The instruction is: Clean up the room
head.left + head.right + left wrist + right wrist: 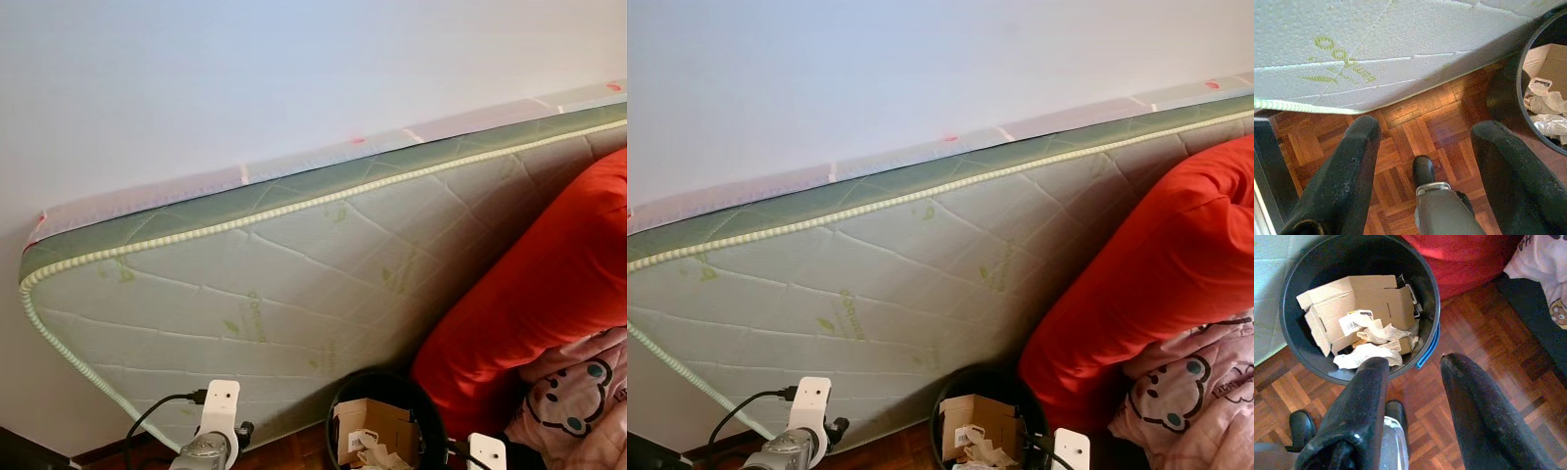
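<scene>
A black round trash bin (1303, 274) stands on the parquet floor, holding a torn cardboard box (1371, 298) and crumpled white paper (1364, 355). In the eye views the bin (431, 421) sits at the foot of a mattress, between my two wrists. My right gripper (1413, 361) hangs open just outside the bin's near rim, nothing between its fingers. My left gripper (1425, 126) is open over bare floor beside the mattress, with the bin (1528, 112) off to one side. My left wrist (214, 436) and right wrist (487, 450) show at the bottom edge.
A pale green quilted mattress (294, 284) leans on its side against the white wall. A big red cushion (549, 284) and a pink cartoon-print blanket (578, 401) crowd the right. A blue strip (1428, 352) pokes out at the bin's rim. My own gripper (1423, 170) is above the parquet.
</scene>
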You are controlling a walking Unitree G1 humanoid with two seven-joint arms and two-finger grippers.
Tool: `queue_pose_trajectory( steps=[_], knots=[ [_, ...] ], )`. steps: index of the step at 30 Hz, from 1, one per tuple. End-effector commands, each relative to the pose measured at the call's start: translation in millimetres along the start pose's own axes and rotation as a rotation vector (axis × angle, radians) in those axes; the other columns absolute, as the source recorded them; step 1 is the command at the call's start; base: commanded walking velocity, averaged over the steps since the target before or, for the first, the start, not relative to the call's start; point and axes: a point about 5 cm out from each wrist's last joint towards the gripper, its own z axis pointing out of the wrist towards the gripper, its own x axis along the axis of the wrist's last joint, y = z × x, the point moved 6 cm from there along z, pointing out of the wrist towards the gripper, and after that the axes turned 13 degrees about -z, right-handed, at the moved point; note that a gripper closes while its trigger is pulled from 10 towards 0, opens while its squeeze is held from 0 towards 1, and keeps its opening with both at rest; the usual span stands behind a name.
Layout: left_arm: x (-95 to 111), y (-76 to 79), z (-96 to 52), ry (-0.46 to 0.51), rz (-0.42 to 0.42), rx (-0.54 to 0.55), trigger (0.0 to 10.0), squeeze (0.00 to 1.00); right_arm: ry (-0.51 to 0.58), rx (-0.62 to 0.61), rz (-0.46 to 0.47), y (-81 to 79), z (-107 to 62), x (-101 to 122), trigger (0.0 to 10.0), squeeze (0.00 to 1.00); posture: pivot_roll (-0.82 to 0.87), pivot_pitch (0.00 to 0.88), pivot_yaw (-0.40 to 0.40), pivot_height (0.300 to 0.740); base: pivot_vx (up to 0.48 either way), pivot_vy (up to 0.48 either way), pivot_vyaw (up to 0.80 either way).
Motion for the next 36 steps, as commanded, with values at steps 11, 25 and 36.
queue_pose_trajectory(
  steps=[11, 25, 36],
  knots=[
    [21, -4.6, 0.2, 0.096, 0.0, 0.054, 10.0, 0.0, 0.033, -0.043, -0.024, 1.2, -3.3, -5, 10.0, 0.0, -0.09, 0.0, 0.023, 0.734, 0.0, 0.0, 0.0],
    [-6, -92.5, -30.8, 0.295, -0.13, 0.197, 10.0, 0.0, 0.085, -0.115, -0.018, 49.0, -13.5, -13, 10.0, 0.0, -0.08, 0.0, 0.019, 0.734, 0.0, 0.0, 0.0],
    [6, -107.9, -67.9, 0.532, 0.008, 0.153, 10.0, 0.0, -0.073, -0.097, 0.006, 63.4, -24.9, -60, 10.0, 0.0, -0.05, 0.0, 0.017, 0.734, 0.0, 0.0, 0.0]
  ],
)
